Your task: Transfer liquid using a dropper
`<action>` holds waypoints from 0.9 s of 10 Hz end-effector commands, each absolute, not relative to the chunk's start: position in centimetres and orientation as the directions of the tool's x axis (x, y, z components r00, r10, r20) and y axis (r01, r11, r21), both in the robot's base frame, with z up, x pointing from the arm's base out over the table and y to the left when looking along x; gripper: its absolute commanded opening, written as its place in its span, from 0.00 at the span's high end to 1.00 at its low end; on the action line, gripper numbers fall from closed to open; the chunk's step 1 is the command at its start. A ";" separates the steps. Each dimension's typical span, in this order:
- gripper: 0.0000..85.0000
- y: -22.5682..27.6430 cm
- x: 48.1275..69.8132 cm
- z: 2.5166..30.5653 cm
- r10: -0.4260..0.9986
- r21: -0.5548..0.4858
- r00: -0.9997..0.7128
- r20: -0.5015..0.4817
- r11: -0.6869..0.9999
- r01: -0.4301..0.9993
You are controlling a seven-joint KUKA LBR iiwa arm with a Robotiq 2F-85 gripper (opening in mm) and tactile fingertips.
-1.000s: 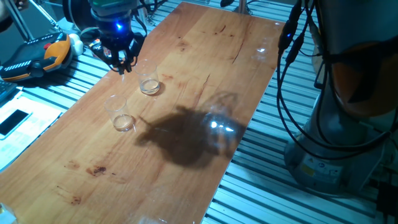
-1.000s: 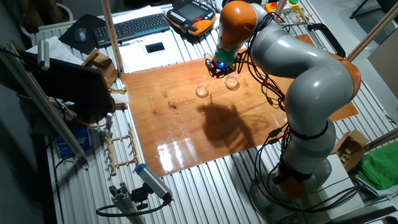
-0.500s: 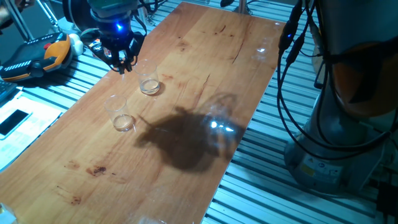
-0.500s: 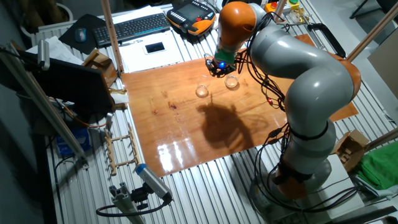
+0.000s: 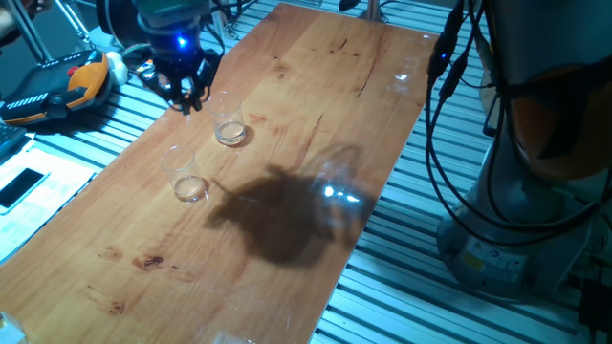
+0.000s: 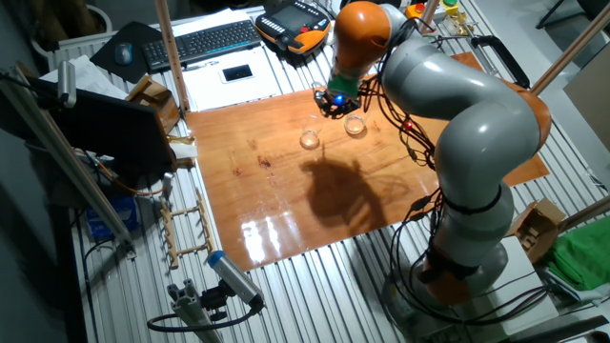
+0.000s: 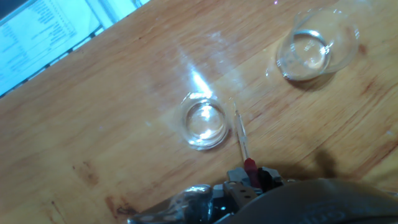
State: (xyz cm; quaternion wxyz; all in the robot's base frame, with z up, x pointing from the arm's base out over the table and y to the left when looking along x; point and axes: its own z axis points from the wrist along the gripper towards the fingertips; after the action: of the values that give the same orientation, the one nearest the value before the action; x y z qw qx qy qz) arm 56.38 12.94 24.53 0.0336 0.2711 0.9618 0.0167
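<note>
Above the far left edge of the long reddish-brown wooden table [image 5: 316, 115], the black two-finger gripper [image 5: 185, 98] with a blue light hangs beside a small clear cup [image 5: 229, 127], a second small clear cup [image 5: 184, 174] nearer, beside a dark shadow.

The long rectangular varnished wooden table [image 5: 316, 105] carries two small clear plastic cups. One cup [image 5: 229, 129] stands near the long edge beside the aluminium frame; the other cup [image 5: 187, 182] stands apart from it, further along that same edge.
</note>
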 end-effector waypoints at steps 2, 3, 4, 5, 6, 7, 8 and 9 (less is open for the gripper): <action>0.78 14.0 56.5 24.0 0.530 0.055 -0.846 -0.056 0.848 0.528; 0.78 14.4 56.6 23.7 0.533 0.057 -0.844 -0.055 0.846 0.530; 0.78 15.0 56.6 23.3 0.537 0.062 -0.842 -0.055 0.843 0.534; 0.78 15.4 56.6 22.7 0.543 0.069 -0.838 -0.053 0.839 0.539; 0.78 15.8 56.6 22.2 0.547 0.074 -0.836 -0.049 0.836 0.543; 0.78 16.0 56.8 21.7 0.552 0.074 -0.833 -0.036 0.833 0.549; 0.78 16.1 56.9 21.4 0.554 0.073 -0.832 -0.029 0.831 0.551; 0.78 16.2 57.1 20.9 0.558 0.073 -0.829 -0.029 0.829 0.555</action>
State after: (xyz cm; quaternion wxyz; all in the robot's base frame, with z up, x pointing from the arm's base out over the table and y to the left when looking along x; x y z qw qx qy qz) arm 57.14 16.19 20.81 0.0241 0.2911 0.9559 0.0306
